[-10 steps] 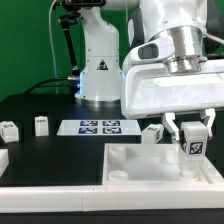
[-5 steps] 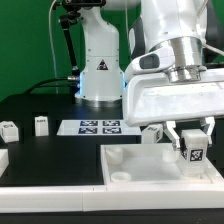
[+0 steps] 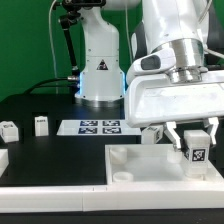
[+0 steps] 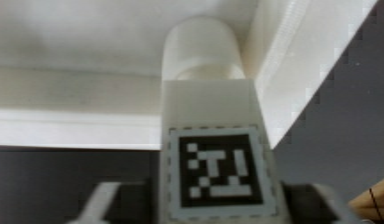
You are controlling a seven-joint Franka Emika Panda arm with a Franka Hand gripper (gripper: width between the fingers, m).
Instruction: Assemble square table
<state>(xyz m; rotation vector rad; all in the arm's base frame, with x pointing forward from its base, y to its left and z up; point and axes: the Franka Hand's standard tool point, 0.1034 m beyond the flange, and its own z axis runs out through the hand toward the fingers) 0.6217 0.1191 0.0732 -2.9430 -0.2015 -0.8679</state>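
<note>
The square slab point(image 3: 150, 165) lies hollow face up at the exterior view's right front. My gripper point(image 3: 193, 143) is shut on a white tagged leg point(image 3: 196, 155) and holds it upright over the slab's near right corner. In the wrist view the leg point(image 4: 215, 120) runs out from between my fingers point(image 4: 118, 203), its tip close to the slab's inner corner point(image 4: 295, 60). Whether the tip touches the slab I cannot tell. A second leg point(image 3: 152, 132) lies just behind the slab. Two more legs point(image 3: 10, 130) point(image 3: 41, 125) lie at the exterior view's left.
The marker board point(image 3: 98, 127) lies flat in the middle of the black table. The robot's white base point(image 3: 100, 70) stands behind it. A white bar point(image 3: 50, 171) lies along the table's front edge, left of the slab.
The gripper with the leg has shifted slightly to the exterior view's right and a little lower toward the slab's corner. The slab has also shifted slightly to the right. Nothing else has moved.
</note>
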